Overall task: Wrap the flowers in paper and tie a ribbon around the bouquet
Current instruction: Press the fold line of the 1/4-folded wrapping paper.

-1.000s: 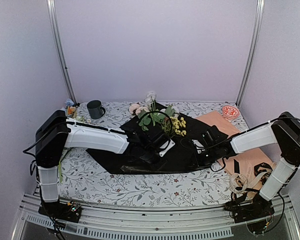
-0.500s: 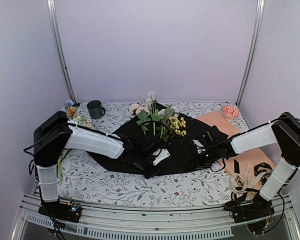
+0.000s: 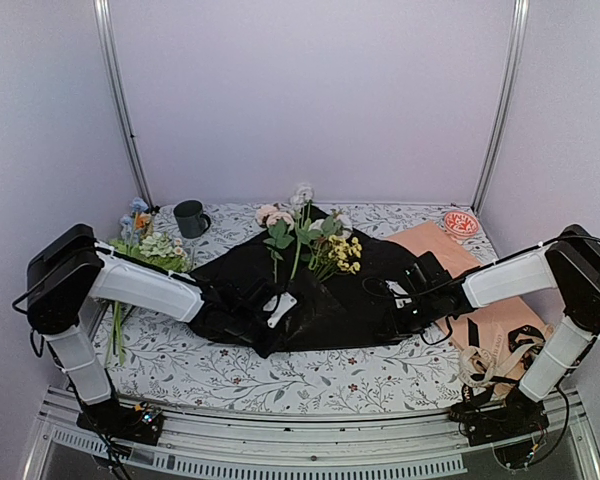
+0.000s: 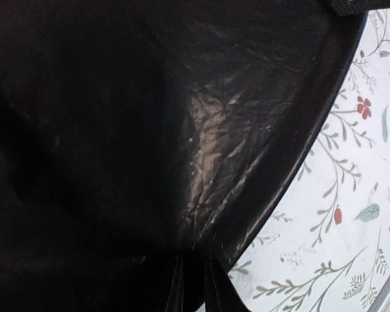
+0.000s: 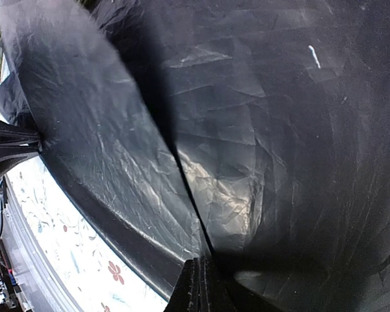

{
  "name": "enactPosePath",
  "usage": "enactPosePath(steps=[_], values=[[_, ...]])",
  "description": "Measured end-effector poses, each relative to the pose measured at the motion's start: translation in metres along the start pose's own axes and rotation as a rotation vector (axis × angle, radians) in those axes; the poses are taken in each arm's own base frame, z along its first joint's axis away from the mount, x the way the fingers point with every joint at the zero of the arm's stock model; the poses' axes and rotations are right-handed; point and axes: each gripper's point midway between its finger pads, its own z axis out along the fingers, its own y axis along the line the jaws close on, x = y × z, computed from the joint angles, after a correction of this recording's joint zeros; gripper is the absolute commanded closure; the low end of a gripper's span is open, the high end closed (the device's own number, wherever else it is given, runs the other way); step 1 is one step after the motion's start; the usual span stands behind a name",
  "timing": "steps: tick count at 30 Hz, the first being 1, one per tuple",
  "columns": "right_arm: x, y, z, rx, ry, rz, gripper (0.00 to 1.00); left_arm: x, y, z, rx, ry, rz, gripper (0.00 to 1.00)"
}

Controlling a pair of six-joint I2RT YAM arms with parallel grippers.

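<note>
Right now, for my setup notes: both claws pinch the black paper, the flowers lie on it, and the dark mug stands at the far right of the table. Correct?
Not quite: the dark mug stands at the far left of the table, as the top view shows. The left claw and right claw do pinch the black paper, and the flowers lie on it.
</note>
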Motion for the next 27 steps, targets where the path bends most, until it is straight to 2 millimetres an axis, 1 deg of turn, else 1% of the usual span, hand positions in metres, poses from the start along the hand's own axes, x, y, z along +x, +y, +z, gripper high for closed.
enactPosePath(steps=[4,7,18,24,27], values=[[0.000,0.000,0.000,0.000,0.000,-0.001,1.00,0.015,0.002,-0.010,0.003,0.008,-0.049,0.83],[0.000,0.000,0.000,0.000,0.000,-0.003,1.00,0.020,0.003,-0.015,0.001,0.010,-0.074,0.83],[0.002,-0.004,-0.003,0.030,0.005,-0.028,1.00,0.021,0.006,-0.017,-0.005,0.017,-0.108,0.82],[0.004,-0.005,-0.004,0.033,0.008,-0.034,1.00,0.032,0.011,-0.027,-0.004,0.042,-0.126,0.81],[0.004,-0.005,-0.005,0.037,0.004,-0.038,1.00,0.030,0.008,-0.034,0.009,0.033,-0.124,0.81]])
